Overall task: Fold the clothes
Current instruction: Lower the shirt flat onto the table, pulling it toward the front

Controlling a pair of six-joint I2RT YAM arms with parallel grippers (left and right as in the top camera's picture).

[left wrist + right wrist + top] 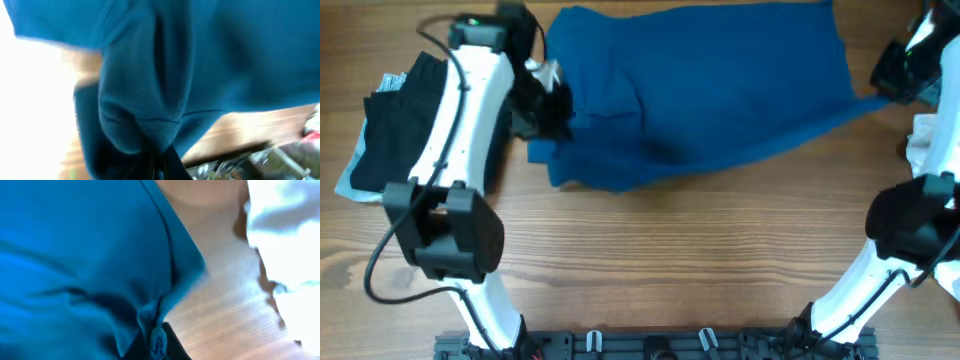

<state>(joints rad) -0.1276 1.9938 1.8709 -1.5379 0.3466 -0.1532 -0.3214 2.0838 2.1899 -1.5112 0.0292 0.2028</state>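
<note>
A large deep-blue garment lies spread across the far middle of the wooden table. My left gripper is shut on its left edge, and the cloth bunches into a fold between the fingers. My right gripper is shut on the garment's right corner, a pinch of blue cloth clamped between the dark jaws. The deep-blue garment fills most of the left wrist view, and the same garment fills the left half of the right wrist view. A black garment lies under the left arm.
A pale blue cloth peeks out beneath the black one at the far left. White cloth lies at the right edge, also bright in the right wrist view. Bare wood runs along the near side. A rail sits at the front.
</note>
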